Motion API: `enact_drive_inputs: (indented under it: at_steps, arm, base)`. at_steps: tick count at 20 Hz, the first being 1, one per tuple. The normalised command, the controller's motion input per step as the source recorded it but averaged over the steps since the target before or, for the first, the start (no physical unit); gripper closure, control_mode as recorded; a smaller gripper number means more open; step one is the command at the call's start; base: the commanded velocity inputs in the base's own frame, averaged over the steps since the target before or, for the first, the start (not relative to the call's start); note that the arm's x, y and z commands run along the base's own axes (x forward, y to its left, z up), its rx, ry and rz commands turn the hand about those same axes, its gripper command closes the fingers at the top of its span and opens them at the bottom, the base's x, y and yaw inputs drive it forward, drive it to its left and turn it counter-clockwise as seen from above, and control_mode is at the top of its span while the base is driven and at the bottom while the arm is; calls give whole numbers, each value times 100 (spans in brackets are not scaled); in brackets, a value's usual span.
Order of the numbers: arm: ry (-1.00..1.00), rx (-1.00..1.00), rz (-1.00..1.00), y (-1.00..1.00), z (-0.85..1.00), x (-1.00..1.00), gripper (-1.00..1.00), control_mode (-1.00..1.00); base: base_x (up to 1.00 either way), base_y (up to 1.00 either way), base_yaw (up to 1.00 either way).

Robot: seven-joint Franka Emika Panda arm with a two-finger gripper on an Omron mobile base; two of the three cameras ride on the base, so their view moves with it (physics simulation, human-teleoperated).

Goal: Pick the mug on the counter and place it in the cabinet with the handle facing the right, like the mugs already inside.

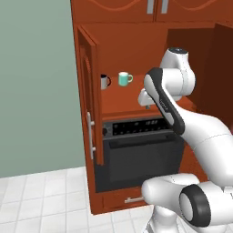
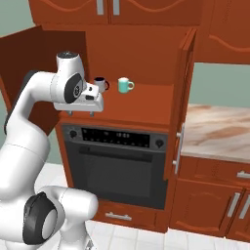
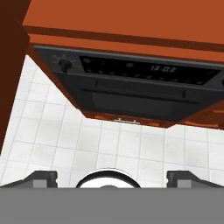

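The mug is out of view. The cabinet stands open above the oven, its flat wooden shelf bearing a teal mug and a grey mug with a dark handle at the back. The marbled counter stretches away at the right, bare where it shows. My gripper hangs in front of the shelf's front edge, pointing down, and also appears as the gripper in the left base view. It is open with nothing between its fingers. Below them, the hand view looks down on the oven front and floor.
A black oven with a control panel sits under the shelf. The cabinet's doors swing outward on both sides. Drawers with silver handles sit under the counter. White tile floor lies below.
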Motion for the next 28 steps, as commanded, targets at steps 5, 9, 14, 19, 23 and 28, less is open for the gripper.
enact_drive_inputs:
  at_steps: [5, 9, 14, 19, 23, 28]
  arm:
    - [0, 0, 0, 0, 0, 0, -100, 100]
    - [0, 0, 0, 0, 0, 0, -100, 100]
    - [0, 0, 0, 0, 0, 0, -100, 100]
    - [0, 0, 0, 0, 0, 0, -100, 100]
    - [0, 0, 0, 0, 0, 0, -100, 100]
    - [0, 0, 0, 0, 0, 0, -100, 100]
  base:
    - [-50, 0, 0]
    - [-49, 0, 0]
    - [-50, 0, 0]
    - [-52, 0, 0]
    - [-31, -17, 0]
    - [-11, -60, 0]
